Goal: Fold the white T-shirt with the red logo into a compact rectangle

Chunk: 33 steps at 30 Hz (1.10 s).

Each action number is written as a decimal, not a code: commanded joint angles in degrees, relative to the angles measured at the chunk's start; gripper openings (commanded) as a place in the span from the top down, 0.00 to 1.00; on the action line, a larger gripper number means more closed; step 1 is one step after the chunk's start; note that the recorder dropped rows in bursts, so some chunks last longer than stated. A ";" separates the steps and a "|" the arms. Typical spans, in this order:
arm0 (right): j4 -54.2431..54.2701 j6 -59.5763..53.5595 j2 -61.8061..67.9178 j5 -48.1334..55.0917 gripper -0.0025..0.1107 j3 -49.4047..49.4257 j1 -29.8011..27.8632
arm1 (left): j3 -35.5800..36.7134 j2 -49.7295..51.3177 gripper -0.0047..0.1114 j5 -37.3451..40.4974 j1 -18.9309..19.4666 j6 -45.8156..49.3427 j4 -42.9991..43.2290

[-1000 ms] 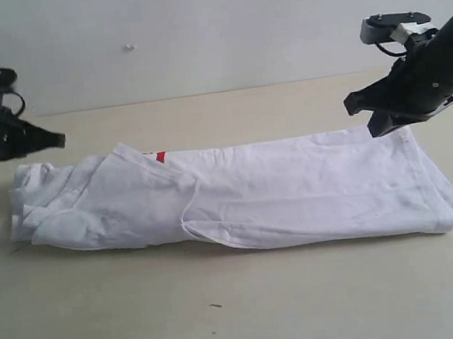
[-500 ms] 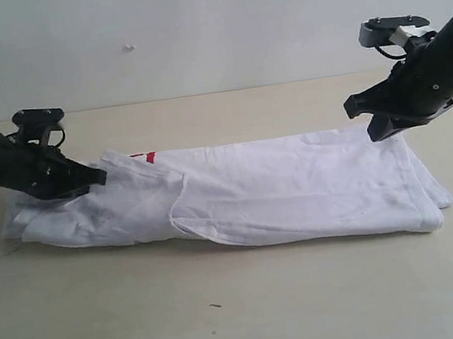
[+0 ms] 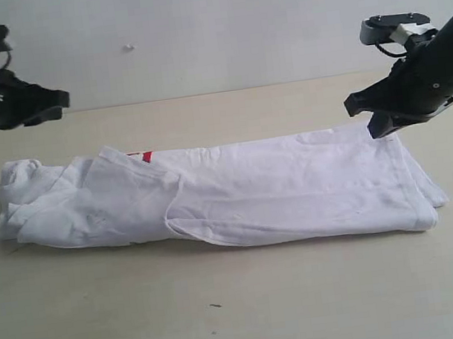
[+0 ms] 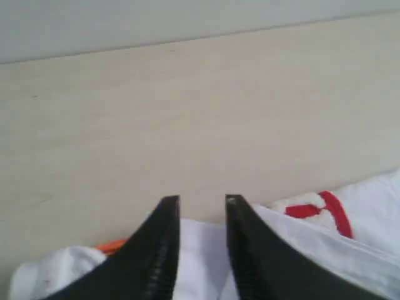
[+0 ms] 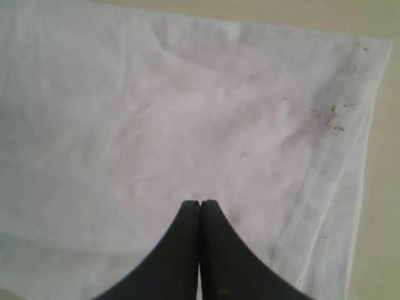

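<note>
The white T-shirt (image 3: 278, 188) lies on the table as a long folded band running left to right, its left end bunched. A sliver of the red logo (image 3: 144, 156) peeks out at the far edge. My left gripper (image 3: 61, 99) hangs above and behind the shirt's left end, open, with nothing between its fingers. In the left wrist view, that gripper (image 4: 202, 200) hovers over the shirt (image 4: 375, 225), near the red logo (image 4: 322, 209) and an orange tag (image 4: 112, 245). My right gripper (image 3: 363, 120) is shut and empty over the shirt's far right corner; the right wrist view shows that gripper (image 5: 200, 203) above white cloth (image 5: 156, 112).
The beige table (image 3: 244, 316) stretches in front of the shirt, with a small dark speck (image 3: 216, 305) on it. A pale wall (image 3: 192, 25) rises behind the table's far edge.
My left gripper dipped onto the shirt's left end, then rose back up and left, and its jaws parted. The shirt's left end shifted slightly left. The right arm stayed put.
</note>
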 commanded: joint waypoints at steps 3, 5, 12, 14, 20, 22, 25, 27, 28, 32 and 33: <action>1.66 -1.35 -0.40 -0.58 0.98 -0.35 -0.22 | -5.22 0.93 0.51 19.56 13.42 -10.69 5.84; 2.37 -2.19 -0.40 -0.58 0.98 -0.35 -0.22 | -6.78 2.29 0.49 22.27 16.59 -11.19 5.23; 2.60 -2.71 -0.40 -0.57 0.98 -0.35 -0.22 | -7.60 9.33 0.45 26.38 22.36 -7.65 1.82; 2.60 -2.71 -0.40 -0.57 0.98 -0.35 -0.22 | -7.60 11.94 0.45 28.07 22.36 -3.23 -2.75; 2.43 -2.71 -0.40 -0.37 0.98 -0.35 -0.22 | -7.60 16.31 0.45 22.97 21.70 4.12 -9.70; 2.43 -2.71 -0.40 -0.76 0.98 -0.35 -0.22 | -9.65 16.31 0.45 24.43 21.56 12.02 -18.24; 2.43 -2.71 -0.40 -0.97 0.98 -0.35 -0.22 | -11.41 18.17 0.45 26.18 21.44 12.23 -16.46; 2.32 -2.71 -0.40 -0.96 0.98 -0.35 -0.22 | -11.41 19.71 0.45 26.53 21.58 11.19 -13.82; 2.34 -2.82 -0.40 -0.96 0.98 -0.35 -0.22 | -11.41 20.33 0.45 27.08 21.67 11.17 -13.95; 2.34 -3.08 -0.40 -0.96 0.98 -0.35 -0.22 | -11.41 21.42 0.45 28.37 20.97 11.50 -15.16; 2.34 -3.18 -0.40 -0.96 0.98 -0.35 -0.22 | -11.41 21.54 0.45 27.84 20.50 11.60 -15.41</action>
